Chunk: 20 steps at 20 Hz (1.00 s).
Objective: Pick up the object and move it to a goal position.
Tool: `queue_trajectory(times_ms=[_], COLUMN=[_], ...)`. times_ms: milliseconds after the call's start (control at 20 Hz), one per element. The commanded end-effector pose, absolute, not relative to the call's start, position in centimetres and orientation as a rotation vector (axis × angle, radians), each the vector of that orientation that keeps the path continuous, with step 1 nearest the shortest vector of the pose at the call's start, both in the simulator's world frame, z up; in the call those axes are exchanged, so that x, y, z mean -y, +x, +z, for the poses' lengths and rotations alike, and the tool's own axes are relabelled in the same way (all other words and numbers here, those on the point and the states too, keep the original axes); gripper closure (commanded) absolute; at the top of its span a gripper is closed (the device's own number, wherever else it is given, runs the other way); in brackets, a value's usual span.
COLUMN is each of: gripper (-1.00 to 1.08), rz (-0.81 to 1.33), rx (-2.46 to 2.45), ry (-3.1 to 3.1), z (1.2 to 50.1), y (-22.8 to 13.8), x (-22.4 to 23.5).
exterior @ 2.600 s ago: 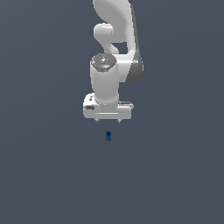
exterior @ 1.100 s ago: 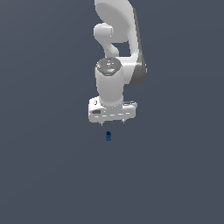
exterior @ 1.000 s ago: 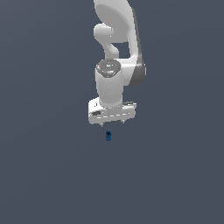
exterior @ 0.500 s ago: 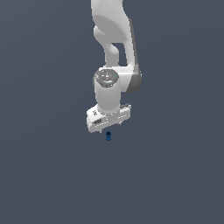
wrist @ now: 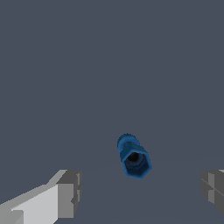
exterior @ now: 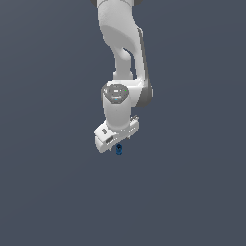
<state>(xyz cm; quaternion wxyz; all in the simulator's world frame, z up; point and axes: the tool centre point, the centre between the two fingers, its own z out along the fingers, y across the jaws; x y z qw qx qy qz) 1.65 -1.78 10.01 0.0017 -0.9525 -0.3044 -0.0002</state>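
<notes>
The claw [exterior: 118,146] is hanging directly over the object [exterior: 119,150], a tiny dark-blue bolt-like cylinder standing upright on the grey desk [exterior: 192,192]. No edge or corner of the desk is showing in either view, so the object can only be placed as sitting out on the open surface, well away from any visible border.

In the wrist view the claw's fingers [wrist: 65,192] are spread wide, one on each side of the object [wrist: 133,156], neither touching it; the claw is open and holding nothing. The object is lying between them but seems nearer the middle than to either finger, which looks like a fair line-up.

The step in hand appears to be the descent to grasp. Doing it well probably means coming straight down without sideways drift, since so small an upright piece would likely topple at a slight nudge from a fingertip. The fingers should reach low enough to catch the narrower shaft between the wider ends before closing, and close gently and evenly so it is not flicked out.
</notes>
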Motion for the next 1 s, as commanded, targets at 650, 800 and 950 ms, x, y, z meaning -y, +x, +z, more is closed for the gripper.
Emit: queue_trajectory(times_ms=[650, 800, 950], gripper=[-0.92, -0.92, -0.92], rz=[0.0, 0.0, 0.0], rx=[1.055, 1.058, 1.061], ry=[-2.959, -2.958, -2.957], z=[8.3, 6.8, 5.3], y=[1.7, 1.7, 1.6], x=[2.0, 2.0, 2.0])
